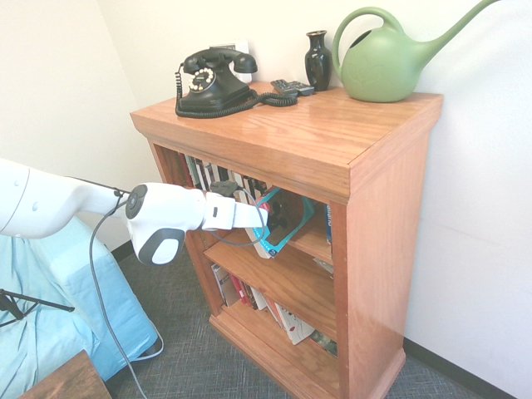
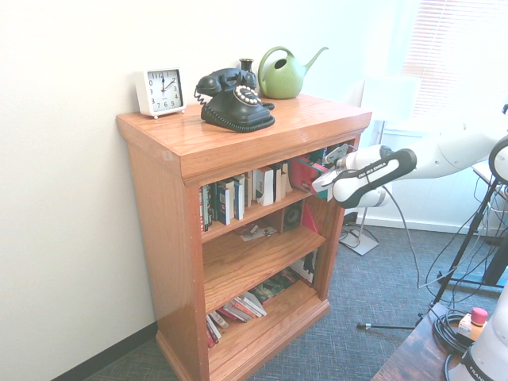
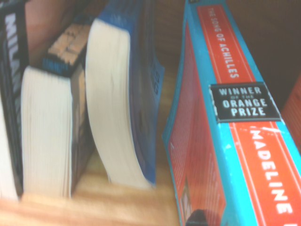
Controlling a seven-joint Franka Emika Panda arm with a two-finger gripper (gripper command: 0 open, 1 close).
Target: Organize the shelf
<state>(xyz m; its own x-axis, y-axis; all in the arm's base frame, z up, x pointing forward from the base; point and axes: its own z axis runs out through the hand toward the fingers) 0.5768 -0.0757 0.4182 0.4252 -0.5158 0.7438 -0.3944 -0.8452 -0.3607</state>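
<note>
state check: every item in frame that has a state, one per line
gripper: shut on the teal book
teal book: held, tilted, partly inside the shelf's top tier
shelf: standing; books on all three tiers
top-tier books: upright
bottom-tier books: leaning or lying flat
phone: handset on cradle
watering can: upright
vase: upright
</note>
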